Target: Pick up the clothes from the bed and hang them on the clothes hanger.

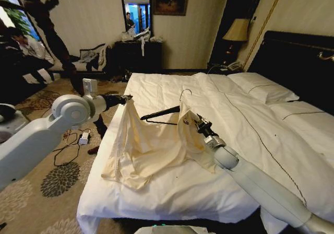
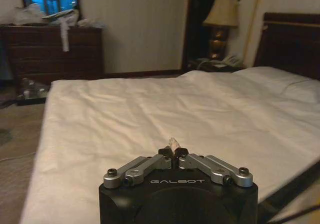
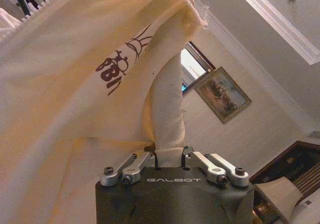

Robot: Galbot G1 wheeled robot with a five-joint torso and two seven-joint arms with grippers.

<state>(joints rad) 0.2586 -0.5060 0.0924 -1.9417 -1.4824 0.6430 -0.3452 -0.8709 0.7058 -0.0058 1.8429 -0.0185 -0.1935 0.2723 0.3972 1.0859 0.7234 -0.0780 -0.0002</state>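
Left gripper (image 1: 127, 96): held above the bed's (image 1: 172, 189) left edge, arm reaching in level from the left; fingers pressed together on a small pinch of pale cloth, seen at the fingertips (image 2: 166, 152) in the left wrist view.
Garment (image 1: 143, 142): cream cloth with a dark printed mark (image 3: 116, 71), spread as a sheet between the two grippers above the bed's foot half; upper edge runs left to right from the left gripper to the hanger, lower part drooping onto the bed sheet near its left edge.
Hanger (image 1: 159, 114): black, lifted above the middle of the bed, just right of the left gripper; long axis roughly level, left to right and tilted slightly up toward the right; free end points at the left gripper, the other end tucked under the garment; wire hook (image 1: 186, 92) points up.
Right gripper (image 1: 201, 123): above the bed's middle, right of the hanger, arm rising from the bed's near right corner; jaws closed on a fold of the garment, clear in the right wrist view (image 3: 169, 156).
Pillows (image 1: 263, 88): at the bed's head, far right, against the dark headboard (image 1: 292, 61).
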